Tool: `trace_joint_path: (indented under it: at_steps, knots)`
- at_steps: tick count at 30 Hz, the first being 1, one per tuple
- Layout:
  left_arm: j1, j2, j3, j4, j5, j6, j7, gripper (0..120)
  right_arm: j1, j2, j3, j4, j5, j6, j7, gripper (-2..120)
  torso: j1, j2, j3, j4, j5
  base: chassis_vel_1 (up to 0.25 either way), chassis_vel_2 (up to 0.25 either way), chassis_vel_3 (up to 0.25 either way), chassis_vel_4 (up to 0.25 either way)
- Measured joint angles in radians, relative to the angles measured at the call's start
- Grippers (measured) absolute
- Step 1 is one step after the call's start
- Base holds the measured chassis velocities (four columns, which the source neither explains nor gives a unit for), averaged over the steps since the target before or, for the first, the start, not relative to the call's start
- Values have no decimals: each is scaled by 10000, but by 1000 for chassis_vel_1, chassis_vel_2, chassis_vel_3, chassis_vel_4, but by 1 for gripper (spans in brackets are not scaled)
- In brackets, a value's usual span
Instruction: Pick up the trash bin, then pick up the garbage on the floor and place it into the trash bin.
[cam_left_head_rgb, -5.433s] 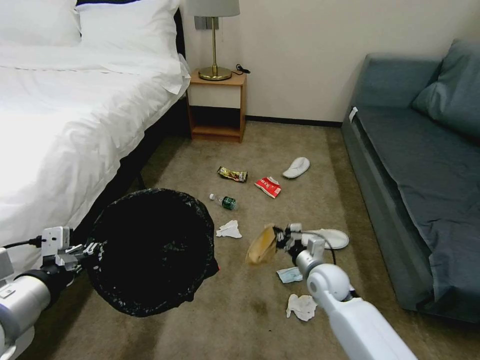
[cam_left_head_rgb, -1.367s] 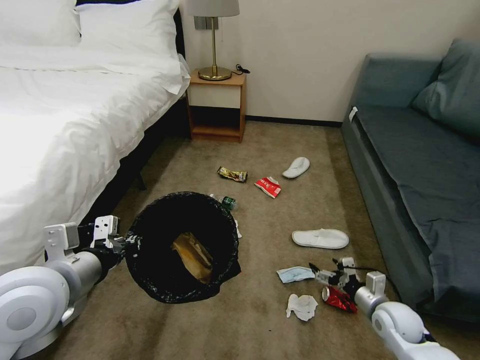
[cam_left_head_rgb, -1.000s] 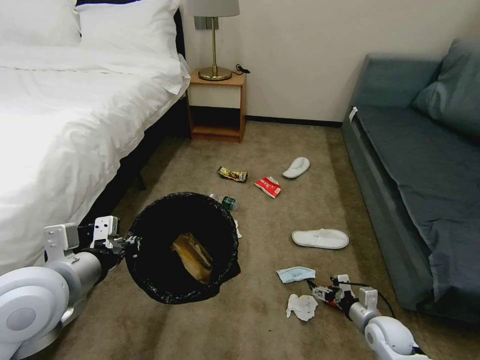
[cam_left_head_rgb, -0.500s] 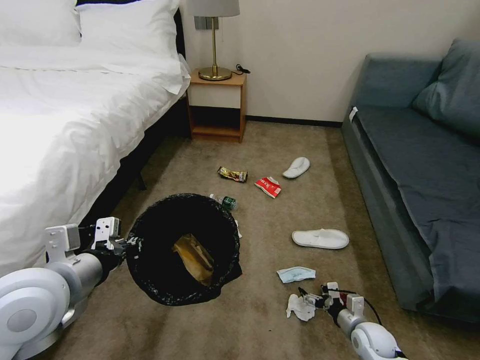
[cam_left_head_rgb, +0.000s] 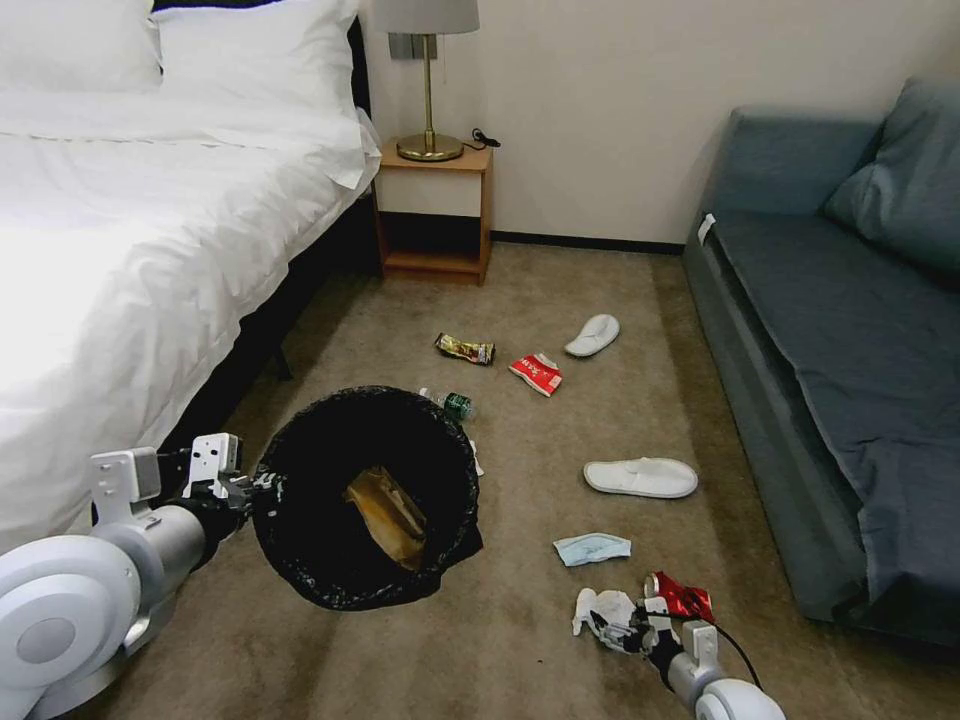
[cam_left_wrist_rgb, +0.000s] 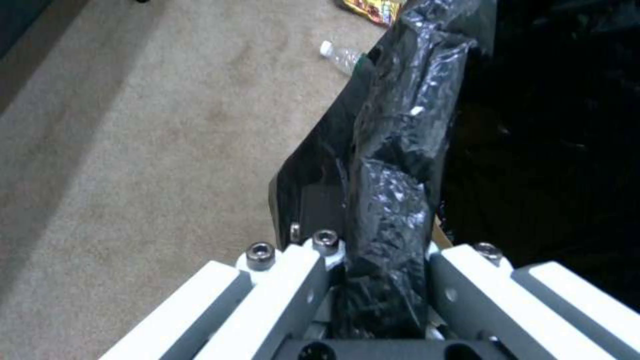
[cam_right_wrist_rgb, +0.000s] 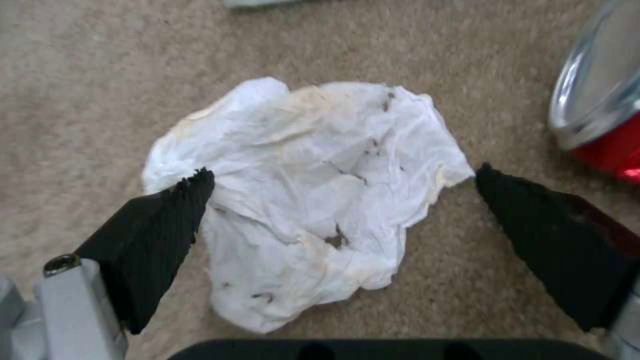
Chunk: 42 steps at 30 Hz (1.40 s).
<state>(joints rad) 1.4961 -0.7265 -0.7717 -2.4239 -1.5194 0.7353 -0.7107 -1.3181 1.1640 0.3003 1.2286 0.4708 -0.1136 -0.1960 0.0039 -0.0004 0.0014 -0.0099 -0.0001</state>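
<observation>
My left gripper (cam_left_head_rgb: 250, 488) is shut on the rim of the trash bin (cam_left_head_rgb: 365, 495), holding it tilted above the floor (cam_left_head_rgb: 520, 660). The black liner (cam_left_wrist_rgb: 393, 150) is pinched between the left gripper's (cam_left_wrist_rgb: 380, 250) fingers. A tan paper bag (cam_left_head_rgb: 385, 515) lies inside the bin. My right gripper (cam_left_head_rgb: 615, 628) is low over a crumpled white tissue (cam_left_head_rgb: 600, 606). In the right wrist view the right gripper (cam_right_wrist_rgb: 341, 172) is open, its black fingertips (cam_right_wrist_rgb: 167, 215) on either side of the tissue (cam_right_wrist_rgb: 313, 200). A crushed red can (cam_left_head_rgb: 682, 597) lies just right of it.
More garbage lies on the carpet: a blue mask (cam_left_head_rgb: 592, 548), two white slippers (cam_left_head_rgb: 640, 477) (cam_left_head_rgb: 592, 335), a red wrapper (cam_left_head_rgb: 536, 373), a gold wrapper (cam_left_head_rgb: 465, 348) and a small bottle (cam_left_head_rgb: 450, 402). The bed (cam_left_head_rgb: 130, 260) is on the left, a sofa (cam_left_head_rgb: 840, 380) on the right, a nightstand (cam_left_head_rgb: 435, 210) behind.
My right arm has moved to the white tissue and sunk lower. The left arm and the bin have hardly moved.
</observation>
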Motion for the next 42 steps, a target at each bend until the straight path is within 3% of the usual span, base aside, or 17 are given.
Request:
trace_joint_path:
  at_steps: [4, 13, 17, 23, 32, 35, 37, 42]
  knots:
    - [19, -7, 22, -1, 42, 0, 9, 2, 271, 151, -25, -483, -24, 164, -91, 99, -1, 1, -2, -1, -10, 0, 0, 0, 0]
    - [2, -67, 99, 77, 245, 0, 173, 2, 681, 471, -44, -1259, -226, 405, -118, 81, 0, 10, -5, -13, -24, 0, 0, 0, 0]
    - [-12, -68, 105, 125, 271, 0, 220, 2, 783, 585, -48, -1460, -392, 473, -95, 69, -1, 11, -4, -9, -19, 0, 0, 0, 0]
    - [-108, -57, 129, 230, 281, 0, 286, 2, 842, 741, -74, -1591, -650, 521, -78, 61, -1, 9, -3, -7, -22, 0, 0, 0, 0]
    - [-213, -58, 171, 347, 311, 1, 340, 2, 763, 797, -81, -1326, -873, 518, -68, 61, 0, 2, 3, 2, -3, 0, 0, 0, 0]
    - [-213, -72, 171, 351, 335, 1, 350, 2, 619, 732, -82, -1060, -932, 514, -69, 61, 1, 0, 4, 6, 20, 0, 0, 0, 0]
    - [-199, -70, 164, 339, 365, 1, 351, 2, 414, 644, -192, -687, -952, 472, -76, 54, 0, -2, 4, 14, 35, 0, 0, 0, 0]
    - [-157, -65, 128, 301, 370, 2, 350, 2, 198, 537, -218, -291, -982, 381, -29, 43, 0, -2, 5, 16, 32, 0, 0, 0, 0]
